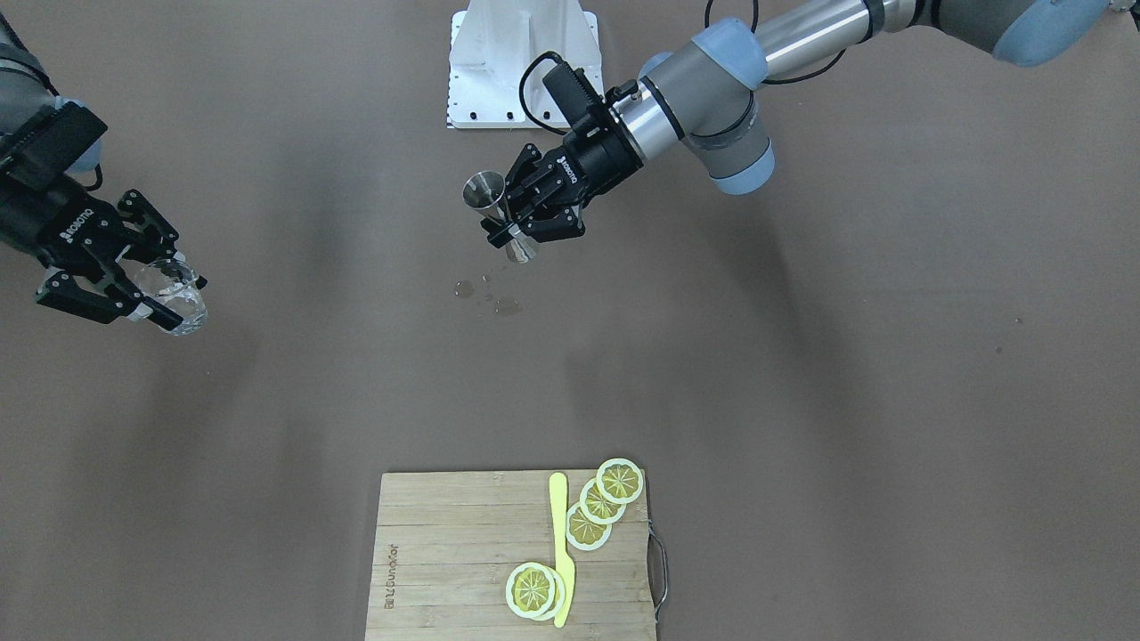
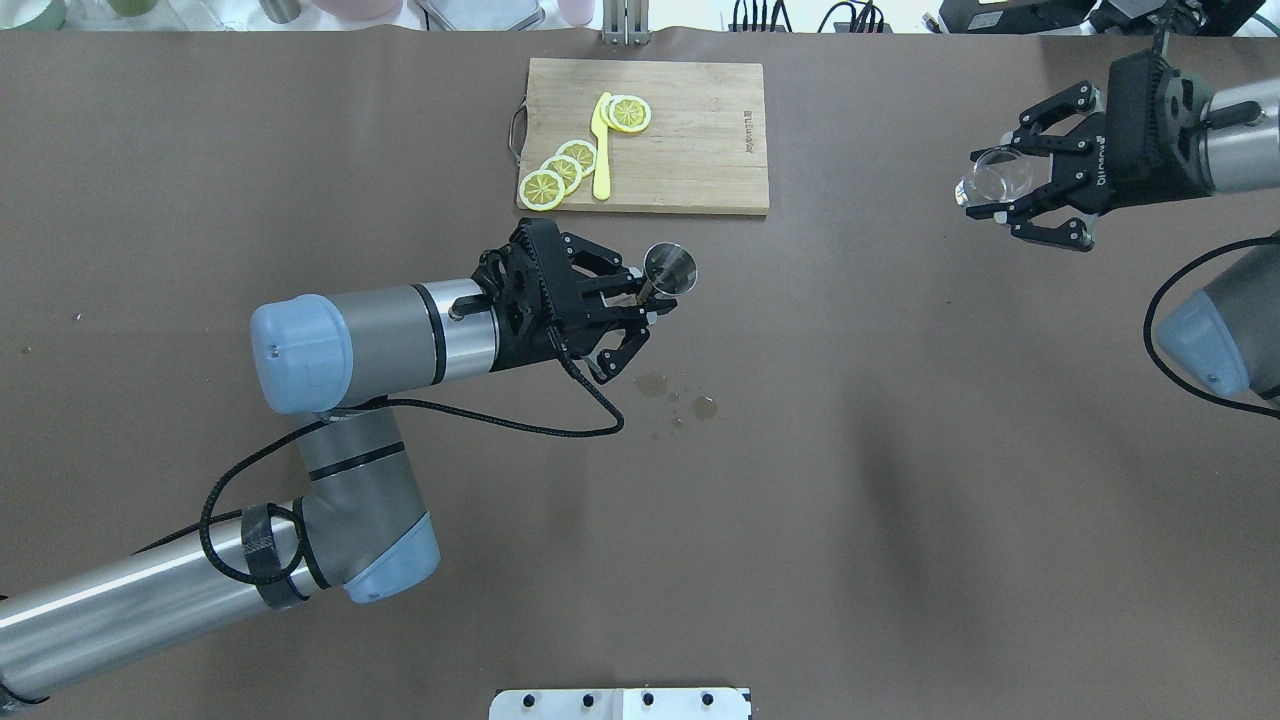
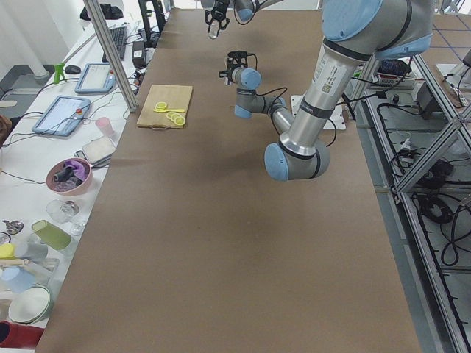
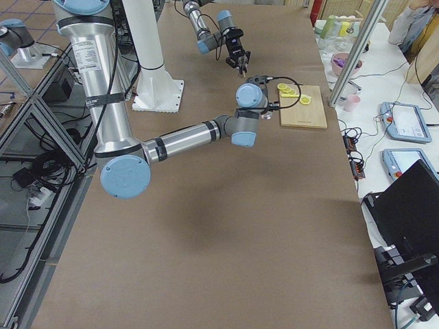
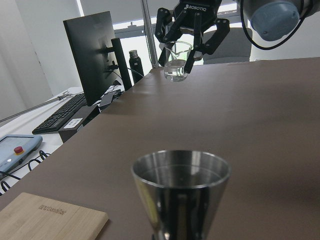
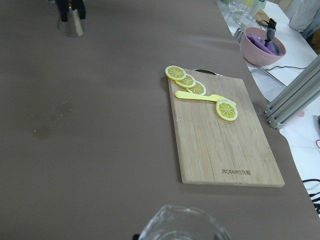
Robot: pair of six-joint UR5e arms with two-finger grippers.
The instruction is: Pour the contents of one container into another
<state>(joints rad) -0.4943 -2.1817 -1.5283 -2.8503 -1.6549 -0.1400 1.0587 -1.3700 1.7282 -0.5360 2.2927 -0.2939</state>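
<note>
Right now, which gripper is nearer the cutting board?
Left. The left gripper, holding the metal cup, hovers just short of the board; the right gripper, holding the glass, is far off toward the robot's right.

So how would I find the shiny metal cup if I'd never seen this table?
Start at the wooden cutting board with the lemon slices. Just off its long edge, the left hand holds the jigger in the air. It's shiny steel and cone-shaped, unlike the see-through glass beaker.

Cutting board [image 1: 445, 552] bearing lemon slices [image 1: 620, 481] and yellow knife [image 1: 559, 525]
</note>
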